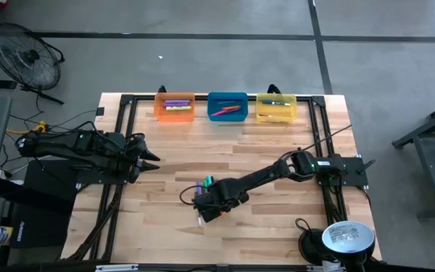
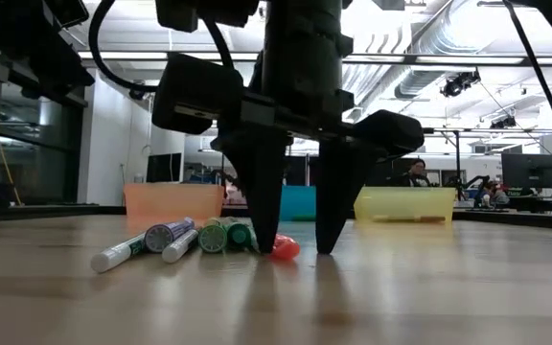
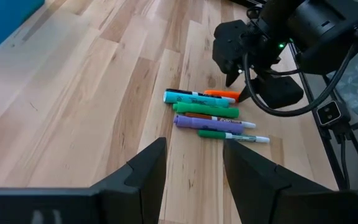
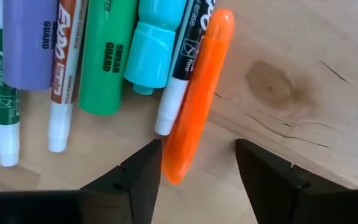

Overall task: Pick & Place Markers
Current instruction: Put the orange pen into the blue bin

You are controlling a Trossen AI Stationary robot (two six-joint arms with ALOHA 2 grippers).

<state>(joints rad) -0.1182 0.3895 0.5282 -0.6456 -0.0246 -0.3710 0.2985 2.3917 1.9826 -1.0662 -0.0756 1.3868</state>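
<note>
Ceiling lights (image 2: 391, 59) are glaring overhead in the low view, silhouetting the right hand (image 2: 295, 251); the near counter (image 2: 448, 297) is blurring, perhaps out of focus.

Markers (image 4: 104, 56) cut off (right wrist view's edge).

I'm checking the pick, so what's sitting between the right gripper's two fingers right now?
In the low view, the orange marker lies on the table between the right gripper's open fingers, close to one finger; the right wrist view shows the same.
</note>
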